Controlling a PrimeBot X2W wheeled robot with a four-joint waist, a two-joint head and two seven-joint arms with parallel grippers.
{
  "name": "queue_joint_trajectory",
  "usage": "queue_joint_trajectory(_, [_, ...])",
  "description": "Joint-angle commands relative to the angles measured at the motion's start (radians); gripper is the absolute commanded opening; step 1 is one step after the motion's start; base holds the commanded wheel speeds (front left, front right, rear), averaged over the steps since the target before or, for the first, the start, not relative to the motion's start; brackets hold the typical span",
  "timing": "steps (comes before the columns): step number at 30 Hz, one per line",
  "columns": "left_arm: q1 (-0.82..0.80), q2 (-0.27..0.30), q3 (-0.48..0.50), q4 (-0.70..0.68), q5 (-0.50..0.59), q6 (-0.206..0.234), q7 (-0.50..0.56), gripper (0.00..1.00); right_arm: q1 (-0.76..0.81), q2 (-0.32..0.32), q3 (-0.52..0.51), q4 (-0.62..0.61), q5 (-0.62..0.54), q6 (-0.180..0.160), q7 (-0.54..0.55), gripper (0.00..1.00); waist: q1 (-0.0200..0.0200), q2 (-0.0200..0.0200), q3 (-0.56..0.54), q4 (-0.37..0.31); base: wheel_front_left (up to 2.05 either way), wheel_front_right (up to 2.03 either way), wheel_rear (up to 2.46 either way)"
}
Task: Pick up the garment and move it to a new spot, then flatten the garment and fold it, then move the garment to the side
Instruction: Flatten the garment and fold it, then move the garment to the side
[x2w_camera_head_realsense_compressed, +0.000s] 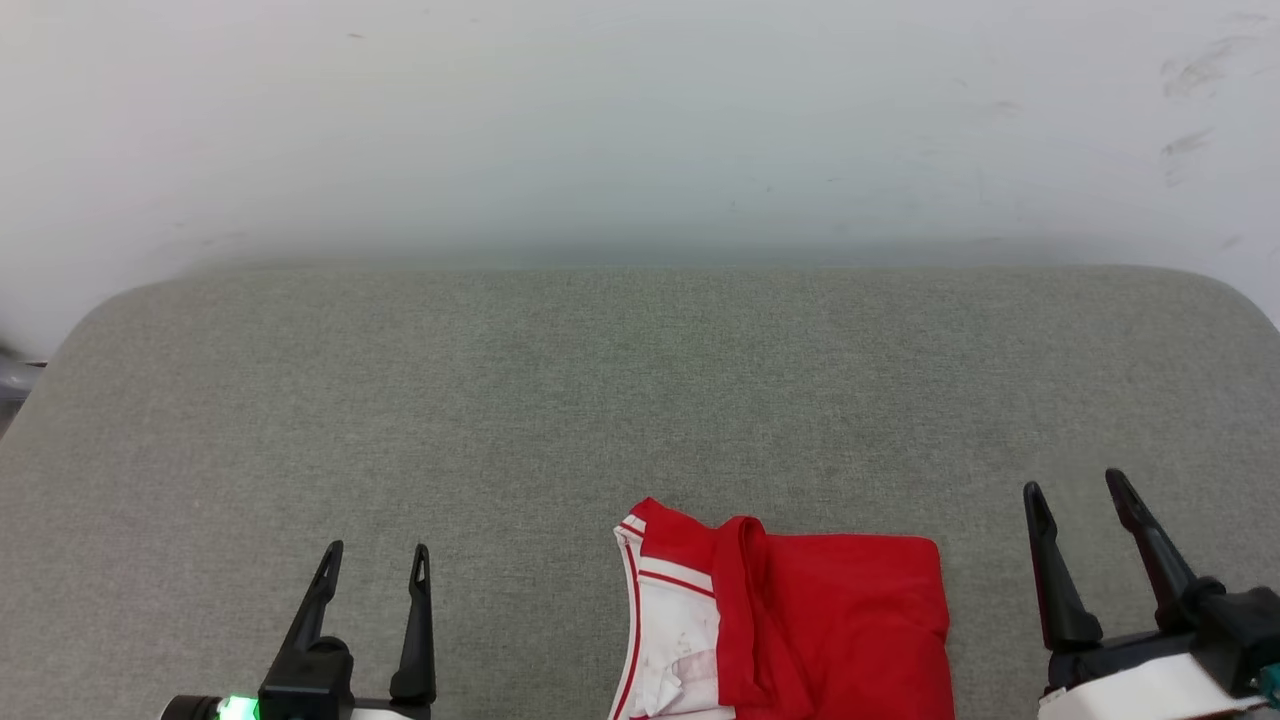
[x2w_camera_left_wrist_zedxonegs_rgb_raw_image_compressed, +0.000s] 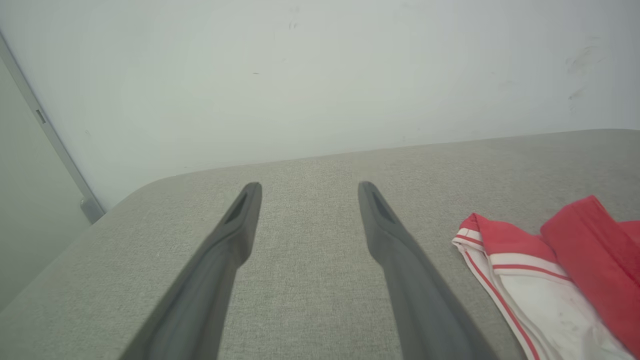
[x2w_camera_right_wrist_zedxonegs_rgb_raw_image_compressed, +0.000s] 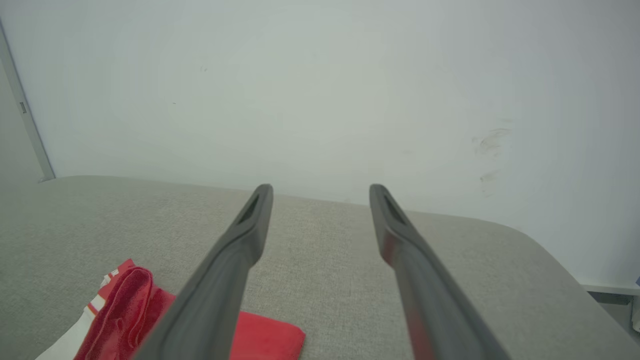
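My left claw (x2w_camera_head_realsense_compressed: 378, 550) and right claw (x2w_camera_head_realsense_compressed: 1075, 484) both gape wide, empty, flanking the folded garment (x2w_camera_head_realsense_compressed: 830, 620) — left well apart, right nearer. My left wrist view shows its striped white sleeve (x2w_camera_left_wrist_zedxonegs_rgb_raw_image_compressed: 540, 295); my right — its red corner (x2w_camera_right_wrist_zedxonegs_rgb_raw_image_compressed: 280, 340).

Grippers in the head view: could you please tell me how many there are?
2: the left gripper at the lower left, the right gripper at the lower right, both open, flanking the garment.

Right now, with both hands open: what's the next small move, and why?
Probably ease the right hand left toward the red jersey: it lies folded, untouched, on the grey fabric surface, and that open hand stands nearest it.
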Motion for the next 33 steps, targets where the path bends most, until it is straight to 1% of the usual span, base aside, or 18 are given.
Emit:
queue_joint_trajectory(1, [0.003,0.006,-0.003,-0.008,0.001,0.004,-0.005,1.00,0.036,0.034,-0.020,-0.012,-0.007,-0.001,-0.006,1.00,0.0000,0.0000,-0.003,0.002,0.00,0.00,0.00])
queue_joint_trajectory(6, [0.018,0.008,-0.007,-0.016,-0.002,0.007,-0.005,1.00,0.089,0.081,-0.053,-0.030,-0.012,-0.001,-0.007,1.00,0.0000,0.0000,-0.011,0.004,0.00,0.00,0.00])
queue_joint_trajectory(12, [0.031,0.011,-0.010,-0.021,-0.005,0.008,-0.005,1.00,0.123,0.104,-0.062,-0.042,-0.023,-0.001,-0.007,1.00,0.0000,0.0000,-0.018,0.009,0.00,0.00,0.00])
queue_joint_trajectory(28, [0.041,0.016,-0.014,-0.020,-0.008,0.015,-0.005,1.00,0.141,0.119,-0.062,-0.025,-0.032,-0.001,-0.006,1.00,0.0000,0.0000,-0.025,0.027,0.00,0.00,0.00])
queue_joint_trajectory(33, [0.044,0.017,-0.013,-0.021,-0.008,0.019,-0.005,1.00,0.108,0.117,-0.064,-0.027,-0.029,-0.001,-0.006,1.00,0.0000,0.0000,-0.026,0.027,0.00,0.00,0.00])
